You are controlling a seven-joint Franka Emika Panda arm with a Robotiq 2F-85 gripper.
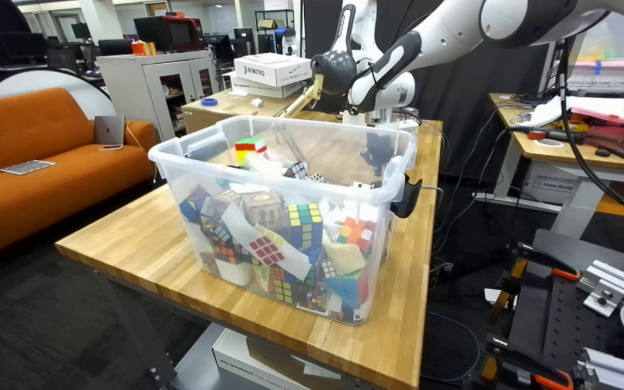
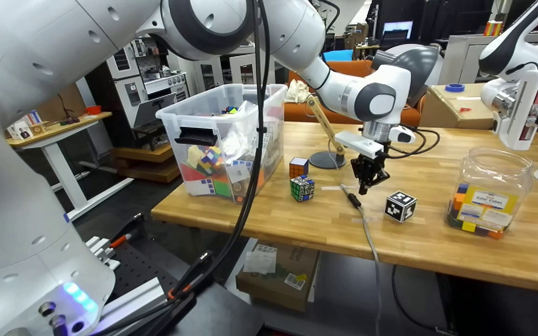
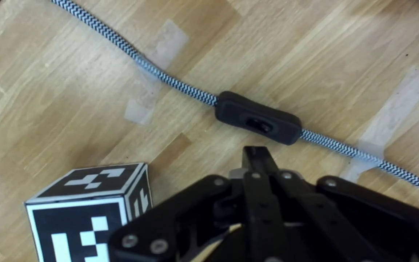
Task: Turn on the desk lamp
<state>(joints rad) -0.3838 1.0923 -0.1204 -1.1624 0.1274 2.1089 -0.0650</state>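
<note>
Clenched empty, the gripper (image 2: 363, 189) should press the desk lamp's (image 2: 326, 123) switch (image 3: 258, 118), likely light yet stiff, inward of the counter's (image 2: 418, 242) edge its cord (image 3: 187, 88) crosses

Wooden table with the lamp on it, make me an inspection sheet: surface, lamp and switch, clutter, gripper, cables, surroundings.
Surface: wooden table, tape strips stuck on it.
Job's things: desk lamp standing on the table; whether it is lit cannot be told. Black switch lying on the wood.
Clutter: clear bin of puzzle cubes, two loose puzzle cubes near it, black-and-white cube, clear jar.
Gripper: looks shut, nothing seen held; close to the switch, no contact seen.
Cables: lamp cord taped down on both sides of the switch; black cables hanging in the foreground of an exterior view.
Surroundings: orange sofa, another robot arm.
</note>
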